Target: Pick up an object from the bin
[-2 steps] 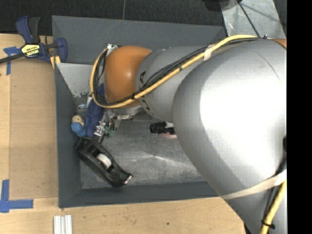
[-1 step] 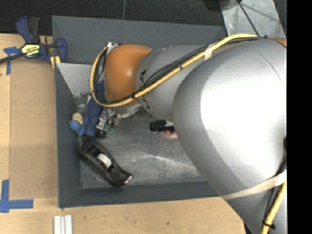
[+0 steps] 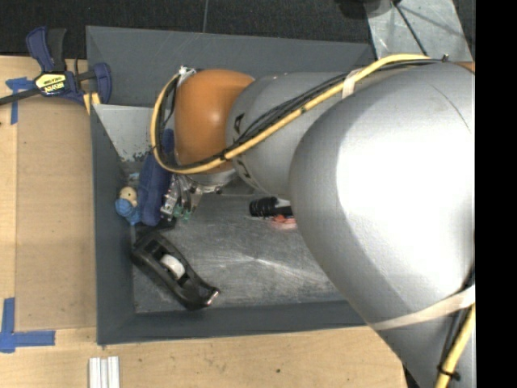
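Gripper [image 3: 179, 203] beside blue toy [image 3: 148, 191]; black tape dispenser [image 3: 168, 267] just below.

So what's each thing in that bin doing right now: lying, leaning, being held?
gripper: low at the left of the bin, beside the blue soft thing.
blue soft thing: by the left wall; held or not, cannot tell.
black tape dispenser: lying front left, apart from the gripper.
small black and red thing: mid-bin, partly under the arm.
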Controlling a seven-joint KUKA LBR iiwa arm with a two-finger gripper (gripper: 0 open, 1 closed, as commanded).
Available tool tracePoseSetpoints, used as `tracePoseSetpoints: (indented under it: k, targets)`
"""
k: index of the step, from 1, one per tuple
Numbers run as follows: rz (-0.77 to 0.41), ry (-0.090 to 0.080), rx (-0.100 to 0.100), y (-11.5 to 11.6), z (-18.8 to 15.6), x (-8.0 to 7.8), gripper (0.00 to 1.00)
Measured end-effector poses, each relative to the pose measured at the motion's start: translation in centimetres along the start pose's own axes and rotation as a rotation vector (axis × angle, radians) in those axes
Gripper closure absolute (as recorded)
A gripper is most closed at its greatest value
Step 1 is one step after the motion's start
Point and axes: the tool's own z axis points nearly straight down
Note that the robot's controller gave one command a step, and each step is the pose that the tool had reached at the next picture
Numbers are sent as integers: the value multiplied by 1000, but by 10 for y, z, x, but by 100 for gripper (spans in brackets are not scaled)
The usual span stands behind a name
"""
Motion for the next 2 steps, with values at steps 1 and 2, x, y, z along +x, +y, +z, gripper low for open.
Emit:
tracePoseSetpoints:
  k: [1,2]
  targets:
    - [0,-1,-3,0,-57,-2,100]
    - [0,-1,-4,1,-95,-4,100]
